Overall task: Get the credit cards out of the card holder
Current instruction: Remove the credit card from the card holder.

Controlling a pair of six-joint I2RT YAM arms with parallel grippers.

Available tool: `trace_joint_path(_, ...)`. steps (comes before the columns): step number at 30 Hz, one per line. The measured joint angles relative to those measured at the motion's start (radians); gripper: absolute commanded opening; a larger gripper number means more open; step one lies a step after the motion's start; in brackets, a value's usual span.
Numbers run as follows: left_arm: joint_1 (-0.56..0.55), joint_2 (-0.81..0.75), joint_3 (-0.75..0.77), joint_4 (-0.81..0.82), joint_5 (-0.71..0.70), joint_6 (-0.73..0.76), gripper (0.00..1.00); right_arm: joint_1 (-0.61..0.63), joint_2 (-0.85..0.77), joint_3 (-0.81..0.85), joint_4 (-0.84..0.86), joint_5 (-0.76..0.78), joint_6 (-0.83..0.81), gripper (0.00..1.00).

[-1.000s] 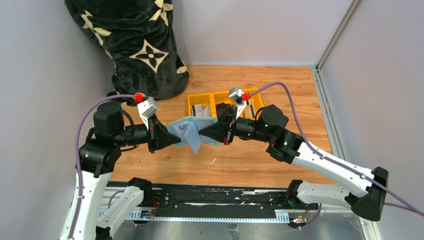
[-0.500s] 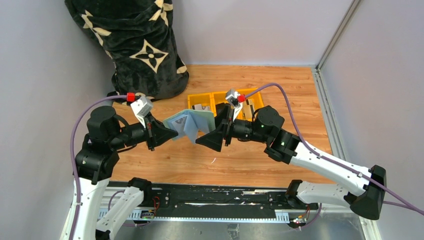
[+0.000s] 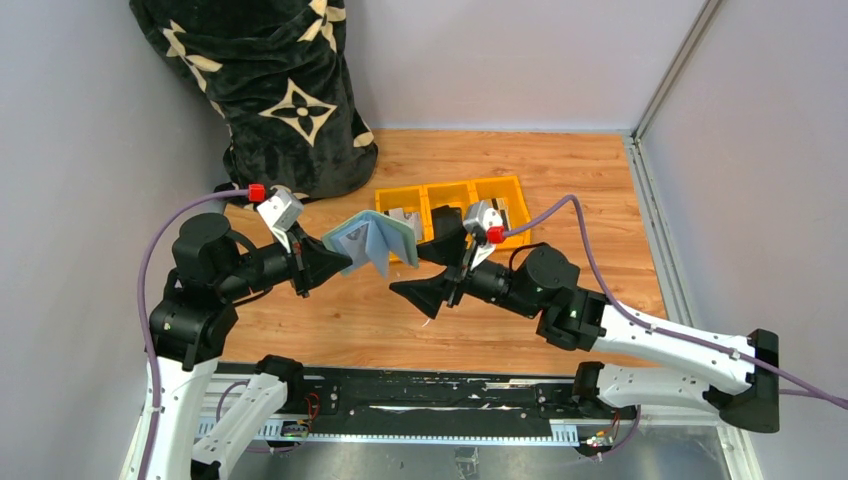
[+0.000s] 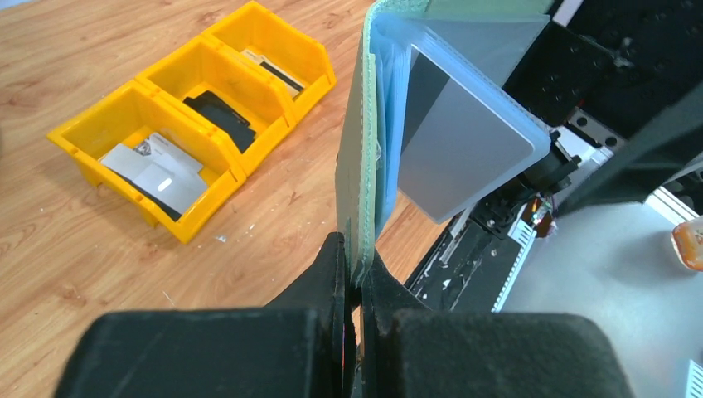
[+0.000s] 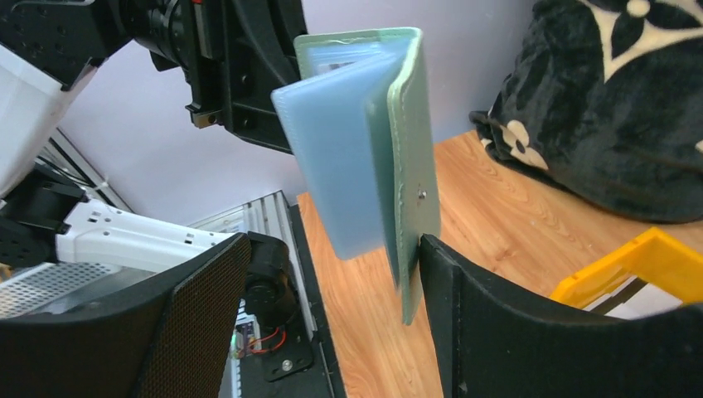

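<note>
One card holder (image 4: 352, 166) | left hand (image 4: 355, 269) pinching it | right hand (image 5: 332, 249) spread

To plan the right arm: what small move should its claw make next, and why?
Probably advance the open right claw and close it on the flat grey plastic card. The shut left claw pinches the sage-green folding card holder by its edge, and that card shows in a fanned clear sleeve.

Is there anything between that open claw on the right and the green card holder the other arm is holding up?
Nothing visible does. The right gripper stands open, with only air between it and the card holder, which the left gripper pinches by its edge. The cards sit inside its clear sleeves.
</note>
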Motion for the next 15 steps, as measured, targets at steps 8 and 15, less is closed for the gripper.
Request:
trace_joint_path(8,0.0,0.001,0.0,0.0,0.018,-0.004,0.0,0.086,0.079,0.02,0.053,0.081,-0.155,0.78)
trace_joint_path(15,0.0,0.001,0.0,0.0,0.026,-0.005,0.0,0.227,0.15,0.072,0.079,0.336,-0.351,0.79)
